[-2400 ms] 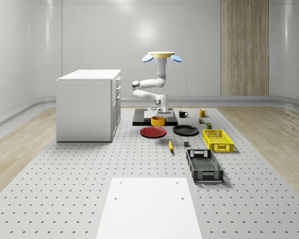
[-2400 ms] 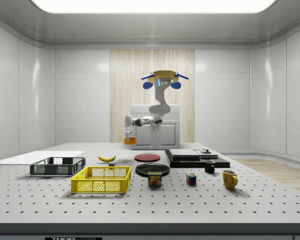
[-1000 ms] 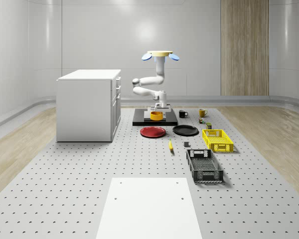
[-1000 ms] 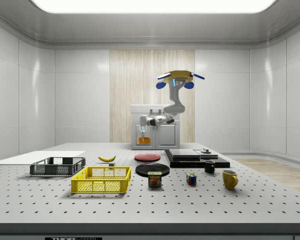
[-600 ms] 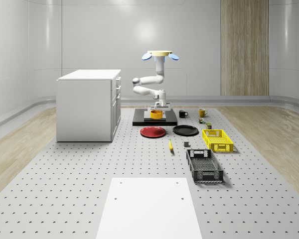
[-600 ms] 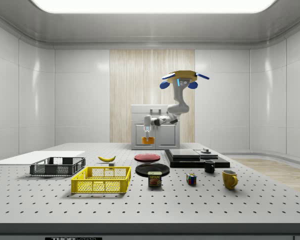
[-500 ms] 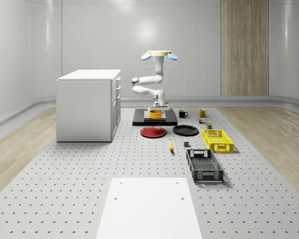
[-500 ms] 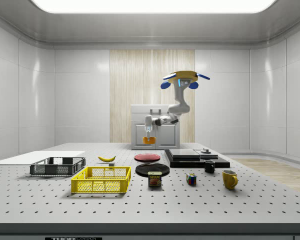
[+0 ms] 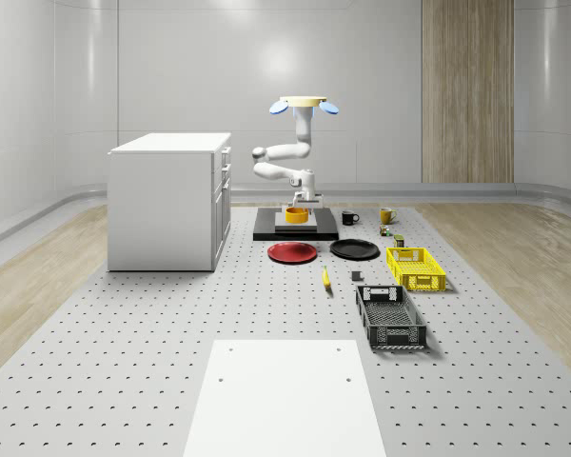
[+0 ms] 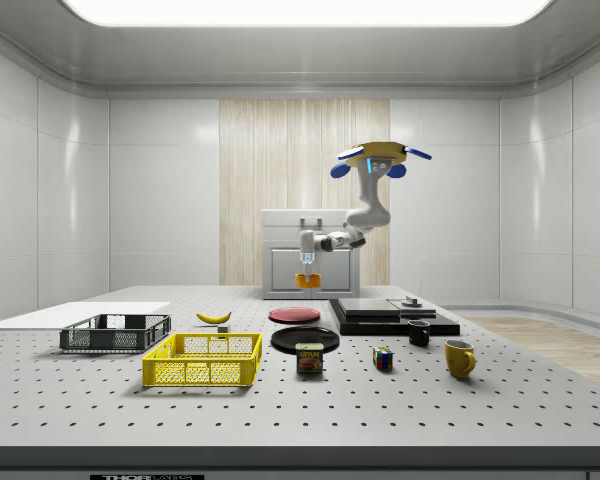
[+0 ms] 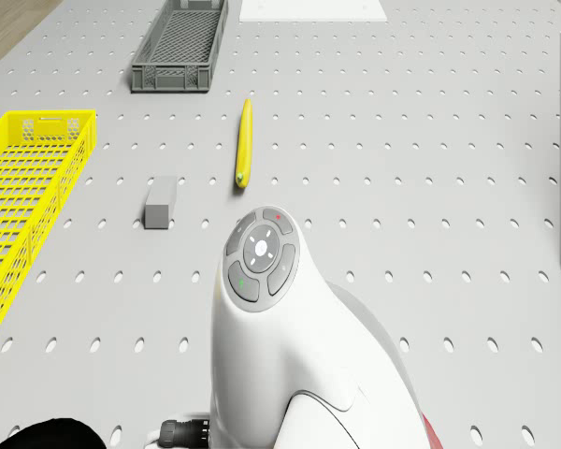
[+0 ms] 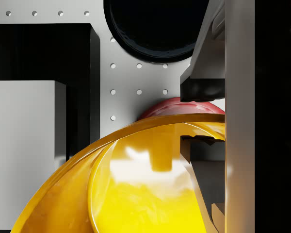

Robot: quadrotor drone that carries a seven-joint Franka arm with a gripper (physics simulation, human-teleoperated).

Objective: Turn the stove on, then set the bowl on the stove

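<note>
Short of the near edge of the stove, the bowl is held in the air by the pincer, whose fingers are clenched on the rim, one finger outside the wall and one inside. The drone is seen hovering high above the stove, with the arm folded down and toward the cabinet. In the side view the bowl hangs clear of the stove, toward that view's left and above it (the gap looks open). A short carry over the light plate, then a lowering, is judged to be what remains. The red plate and black plate lie just in front of the stove; the mug stands just beside it, so drift that way should be avoided.
</note>
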